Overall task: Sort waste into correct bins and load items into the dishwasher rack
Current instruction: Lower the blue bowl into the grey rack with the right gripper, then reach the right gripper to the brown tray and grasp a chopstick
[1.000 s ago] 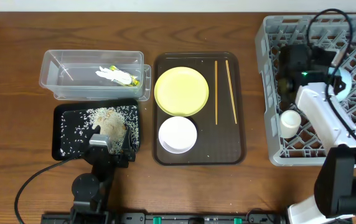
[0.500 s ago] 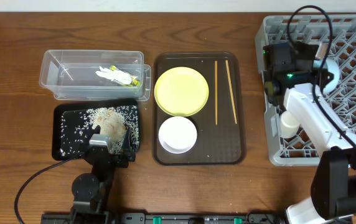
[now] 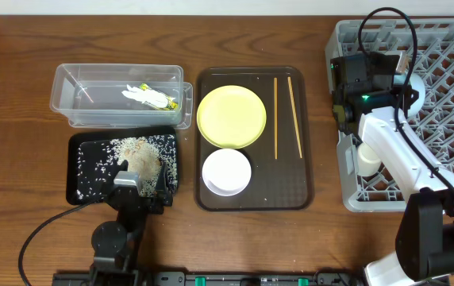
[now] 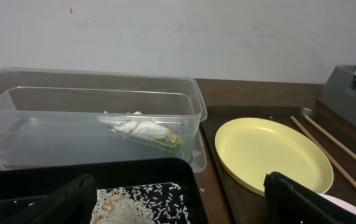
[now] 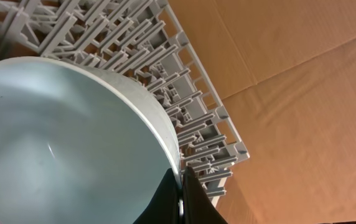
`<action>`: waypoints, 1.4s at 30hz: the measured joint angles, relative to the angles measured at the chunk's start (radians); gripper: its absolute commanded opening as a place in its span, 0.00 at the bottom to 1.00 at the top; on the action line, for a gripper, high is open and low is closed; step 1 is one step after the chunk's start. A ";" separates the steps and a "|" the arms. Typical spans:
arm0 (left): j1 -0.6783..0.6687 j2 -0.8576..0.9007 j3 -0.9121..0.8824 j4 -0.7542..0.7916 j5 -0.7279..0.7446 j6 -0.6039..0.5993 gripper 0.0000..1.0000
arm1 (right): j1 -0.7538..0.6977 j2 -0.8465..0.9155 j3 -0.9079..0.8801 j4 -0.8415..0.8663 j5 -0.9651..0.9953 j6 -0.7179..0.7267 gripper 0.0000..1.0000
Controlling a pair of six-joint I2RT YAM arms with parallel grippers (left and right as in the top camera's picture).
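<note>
Right wrist view: right end effector [image 5: 179, 183] pinches the rim of the light blue bowl [image 5: 60, 143], tilted over the dishwasher rack [image 5: 134, 37]; left end effector [image 3: 141, 184] hangs released above the black tray [image 3: 84, 176].

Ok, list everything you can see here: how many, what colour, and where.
table: one, brown wood, under everything
clear tub: one, transparent, far left
tissue: one, white, in clear tub
snack wrapper: one, green-yellow, in clear tub
black tray: one, black, near left
rice scraps: many, whitish, in black tray
serving tray: one, dark brown, centre
plate: one, yellow, on serving tray
white bowl: one, white, on serving tray
chopsticks: two, wooden, on serving tray
rack: one, grey, right
cup: one, white, in rack
light blue bowl: one, at rack
left gripper: black, open, over black tray
right gripper: black, shut on light blue bowl's rim
</note>
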 measured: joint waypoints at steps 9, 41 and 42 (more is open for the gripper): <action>0.000 0.000 0.000 0.000 0.000 0.000 0.89 | -0.044 0.000 0.000 0.006 0.085 -0.018 0.01; 0.000 0.000 0.000 0.000 0.000 0.000 0.88 | 0.167 -0.053 -0.001 -0.097 -0.168 -0.114 0.59; 0.000 0.000 0.000 0.000 0.000 0.000 0.88 | 0.183 -0.095 0.000 -0.113 -0.243 -0.105 0.58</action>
